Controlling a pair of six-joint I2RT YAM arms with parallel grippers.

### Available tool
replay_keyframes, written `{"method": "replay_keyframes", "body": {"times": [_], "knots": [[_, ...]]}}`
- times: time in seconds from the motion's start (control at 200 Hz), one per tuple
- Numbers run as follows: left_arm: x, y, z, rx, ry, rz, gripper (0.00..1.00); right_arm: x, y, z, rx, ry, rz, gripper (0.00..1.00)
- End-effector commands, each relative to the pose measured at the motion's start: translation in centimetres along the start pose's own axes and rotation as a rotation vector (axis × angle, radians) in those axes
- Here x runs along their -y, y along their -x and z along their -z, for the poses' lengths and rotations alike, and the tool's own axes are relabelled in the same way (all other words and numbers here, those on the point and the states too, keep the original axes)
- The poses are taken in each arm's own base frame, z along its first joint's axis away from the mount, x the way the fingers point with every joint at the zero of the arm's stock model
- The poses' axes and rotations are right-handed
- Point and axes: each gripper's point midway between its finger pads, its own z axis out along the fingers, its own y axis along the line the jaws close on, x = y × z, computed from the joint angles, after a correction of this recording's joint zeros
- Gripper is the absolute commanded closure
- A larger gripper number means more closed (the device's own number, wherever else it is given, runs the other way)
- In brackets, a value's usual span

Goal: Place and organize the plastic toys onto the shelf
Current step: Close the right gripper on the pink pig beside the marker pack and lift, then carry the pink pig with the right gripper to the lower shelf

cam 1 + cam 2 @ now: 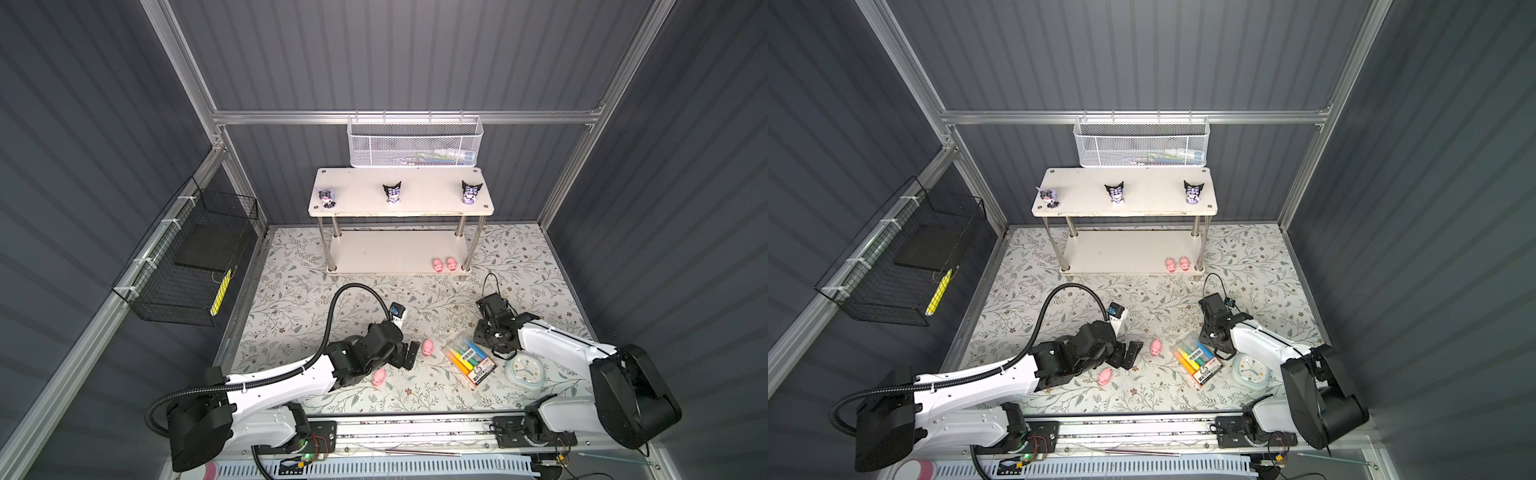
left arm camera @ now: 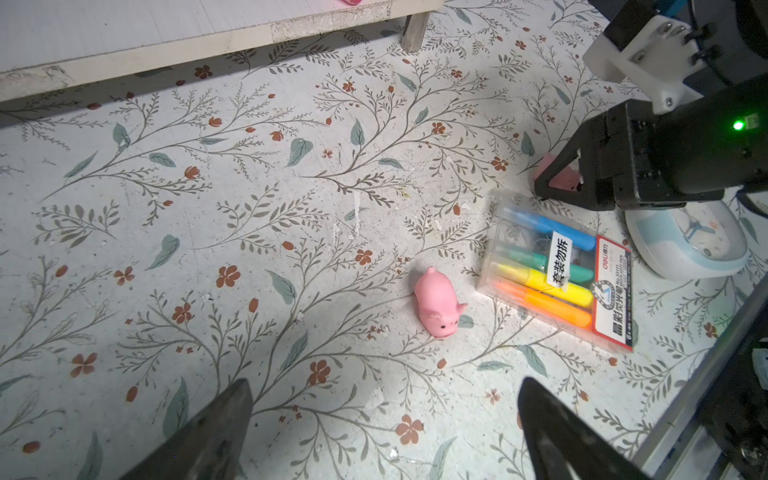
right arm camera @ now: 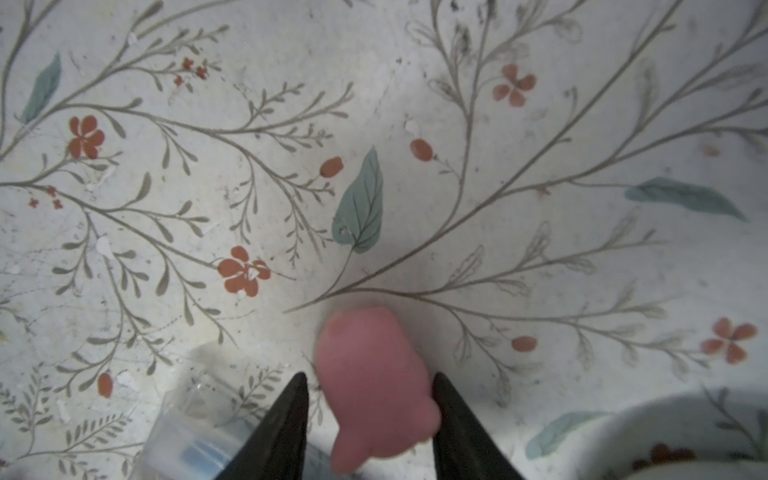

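Note:
On the top board of the white shelf [image 1: 357, 195] stand three black-eared figurines [image 1: 392, 193]. Two pink pigs [image 1: 444, 264] sit at the right end of its lower board. Two more pigs lie on the mat in both top views: one [image 1: 428, 348] just right of my left gripper [image 1: 409, 355], the other [image 1: 379, 377] beside that arm. The left gripper [image 2: 385, 382] is open and empty, with the first pig [image 2: 438, 305] ahead of it. My right gripper [image 3: 369, 376] is down on the mat around a further pig [image 3: 370, 386]; one finger touches it and a gap shows at the other.
A pack of coloured markers [image 1: 469, 359] and a round pale-blue clock [image 1: 524, 370] lie close by the right gripper. A white mesh basket [image 1: 413, 143] hangs behind the shelf. A black wire basket [image 1: 187, 266] is fixed to the left wall.

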Motion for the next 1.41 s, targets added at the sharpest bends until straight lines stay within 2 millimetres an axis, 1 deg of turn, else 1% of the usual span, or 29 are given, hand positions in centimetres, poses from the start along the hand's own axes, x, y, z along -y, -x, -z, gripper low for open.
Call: {"method": "replay_keyframes", "body": {"times": [0.0,0.225,0.535,0.595,0.71,0.785,0.926,1.041,1.136,1.251,1.401], "knots": [[-0.5,0.9,0.5,0.014,0.028,-0.021,0.0,-0.7,0.8,0.3,0.008,0.015,0.01,0.5],[-0.9,0.9,0.5,0.013,0.039,-0.024,0.0,-0.9,0.9,-0.1,-0.001,0.001,0.025,0.48],[-1.3,1.0,0.3,0.009,0.045,-0.032,0.0,-0.9,1.0,-0.5,-0.013,-0.02,0.037,0.51],[-1.3,1.0,0.2,0.008,0.046,-0.03,0.0,-0.8,1.1,-0.6,-0.015,-0.027,0.041,0.53],[-1.4,1.2,0.3,0.012,0.046,-0.029,0.0,-1.0,1.1,-0.6,-0.021,-0.025,0.05,0.63],[-1.5,1.1,0.3,0.01,0.047,-0.032,0.0,-1.1,1.2,-0.7,-0.027,-0.026,0.057,0.67],[-1.9,1.3,0.5,0.016,0.057,-0.027,0.0,-1.5,1.6,0.0,-0.019,-0.02,0.073,0.7],[-2.6,1.2,0.7,0.013,0.076,-0.019,0.0,-2.5,2.3,1.0,0.001,-0.002,0.092,0.72],[-3.4,1.2,0.9,0.013,0.093,-0.003,0.0,-3.9,3.0,1.8,0.019,0.015,0.113,0.73],[-4.5,1.2,1.5,0.019,0.111,0.019,0.0,-6.3,3.9,2.7,0.038,0.044,0.148,0.73],[-6.3,1.4,2.5,0.029,0.147,0.051,0.0,-10.2,5.5,3.5,0.056,0.088,0.195,0.74]]}}
